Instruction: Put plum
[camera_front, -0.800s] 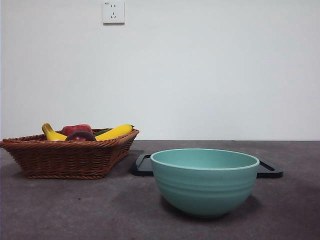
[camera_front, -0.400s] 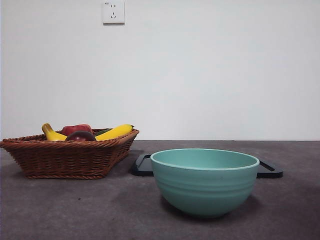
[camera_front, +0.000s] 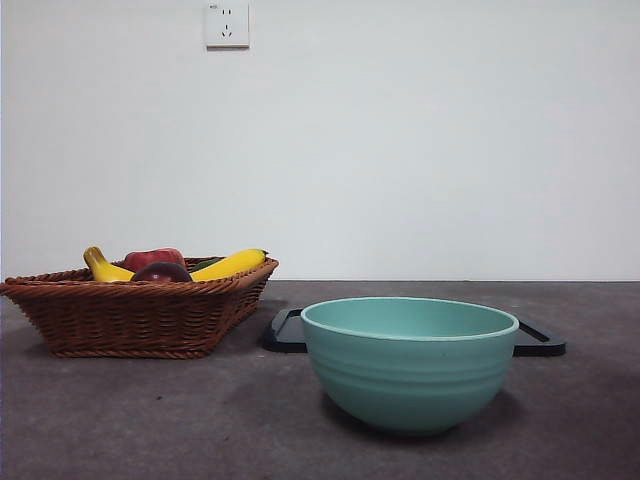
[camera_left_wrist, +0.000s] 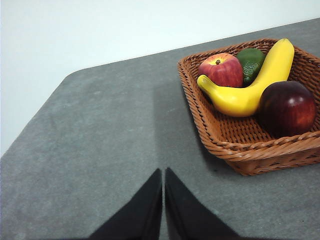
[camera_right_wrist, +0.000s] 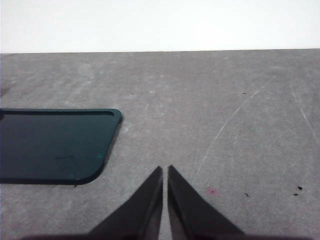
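Wicker basket (camera_front: 130, 315) holding plum (camera_left_wrist: 286, 108), apple (camera_left_wrist: 221, 70), banana (camera_left_wrist: 252, 82), green fruit (camera_left_wrist: 250, 62).
Teal bowl (camera_front: 410, 362) contents not visible; left gripper (camera_left_wrist: 163, 177) and right gripper (camera_right_wrist: 165, 175) jaws closed, empty.

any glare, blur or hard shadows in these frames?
Front view: even, soft light; faint shadow under the teal bowl; all sharp. Left wrist view: small highlights on the plum and banana; the left gripper is dark and featureless. Right wrist view: wall overexposed; the right gripper is near-black; tray glossy, no glare.
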